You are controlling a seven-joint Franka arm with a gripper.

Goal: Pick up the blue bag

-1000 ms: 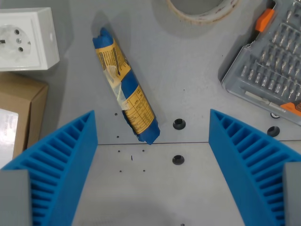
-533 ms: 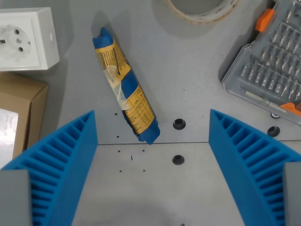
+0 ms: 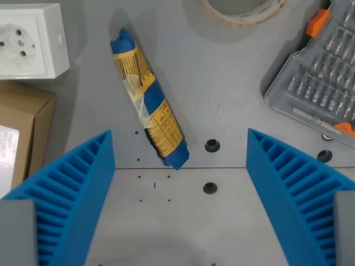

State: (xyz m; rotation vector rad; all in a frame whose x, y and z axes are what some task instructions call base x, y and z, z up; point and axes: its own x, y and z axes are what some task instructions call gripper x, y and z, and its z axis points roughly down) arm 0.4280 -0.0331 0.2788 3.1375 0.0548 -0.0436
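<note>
Our hand point(image 3: 180, 194) hangs wide open above the table point(image 3: 233, 100), with the blue bag point(image 3: 147, 100) lying slantwise ahead, only its lower tip between the fingers point(image 3: 72, 188). We should advance over its middle, turn to span its narrow width, then descend.

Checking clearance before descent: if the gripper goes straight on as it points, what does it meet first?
Probably bare table: the open gripper straddles only the blue bag's near tip. Depth is unclear.
</note>
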